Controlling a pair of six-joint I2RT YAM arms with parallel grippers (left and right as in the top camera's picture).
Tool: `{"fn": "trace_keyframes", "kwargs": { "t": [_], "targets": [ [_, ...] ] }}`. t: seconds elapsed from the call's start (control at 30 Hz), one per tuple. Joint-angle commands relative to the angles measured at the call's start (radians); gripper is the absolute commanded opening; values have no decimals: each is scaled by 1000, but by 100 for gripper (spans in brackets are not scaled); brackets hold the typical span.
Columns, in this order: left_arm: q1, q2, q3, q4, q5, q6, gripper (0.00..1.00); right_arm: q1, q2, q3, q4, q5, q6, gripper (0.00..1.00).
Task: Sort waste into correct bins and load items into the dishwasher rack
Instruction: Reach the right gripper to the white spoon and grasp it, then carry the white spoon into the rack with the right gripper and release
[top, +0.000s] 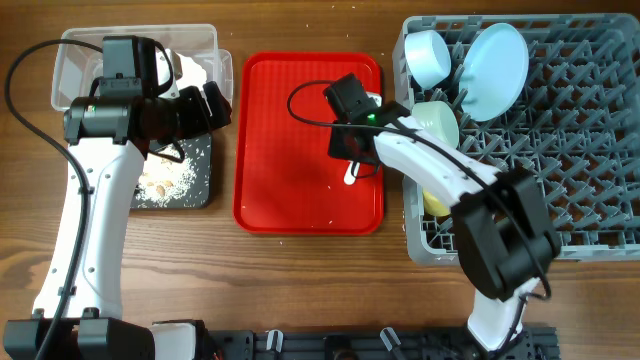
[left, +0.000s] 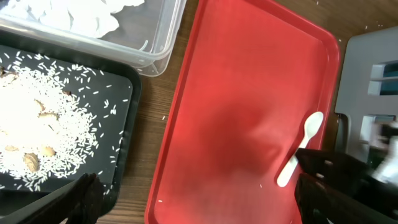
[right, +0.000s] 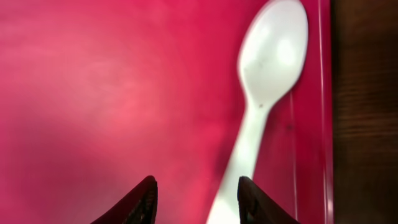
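A white plastic spoon (top: 350, 176) lies on the right side of the flat red tray (top: 290, 150). My right gripper (top: 349, 150) hangs just over it, partly open and closing. In the right wrist view the spoon (right: 268, 74) has its handle between the closing fingers (right: 196, 200), close to the right one. My left gripper (top: 215, 105) is open and empty (left: 199, 208) between the black tray and the red tray. The clear tub (top: 80, 62) holds the white napkin (left: 74, 15). The black tray (top: 198, 190) holds rice scraps (left: 37, 130). The fork is out of view.
The grey rack (top: 580, 150) at the right holds a pale blue bowl (top: 430, 55), a pale blue plate (top: 497, 55), a pale green bowl (top: 438, 120) and a yellow cup (top: 435, 200). A few rice grains lie on the red tray (left: 236, 93).
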Motion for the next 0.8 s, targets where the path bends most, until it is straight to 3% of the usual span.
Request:
{"fn": "trace_keyframes", "kwargs": {
  "t": [0.0, 0.23, 0.3, 0.33, 0.37, 0.6, 0.77],
  "targets": [
    [5, -2, 9, 3, 1, -5, 100, -3, 58, 6, 5, 72, 32, 43],
    [5, -2, 9, 3, 1, -5, 100, -5, 172, 4, 37, 113, 74, 38],
    [5, -2, 9, 3, 2, -5, 100, -5, 184, 4, 54, 101, 73, 24],
    [5, -2, 9, 3, 1, -5, 100, -5, 184, 4, 58, 97, 73, 11],
    [5, -2, 9, 3, 1, -5, 100, -5, 183, 5, 61, 76, 67, 4],
    [5, -2, 9, 3, 1, -5, 100, -5, 129, 53, 39, -92, -145, 4],
    [5, -2, 9, 3, 1, -5, 100, -5, -84, 97, -86, -121, -259, 4]
  ]
}}
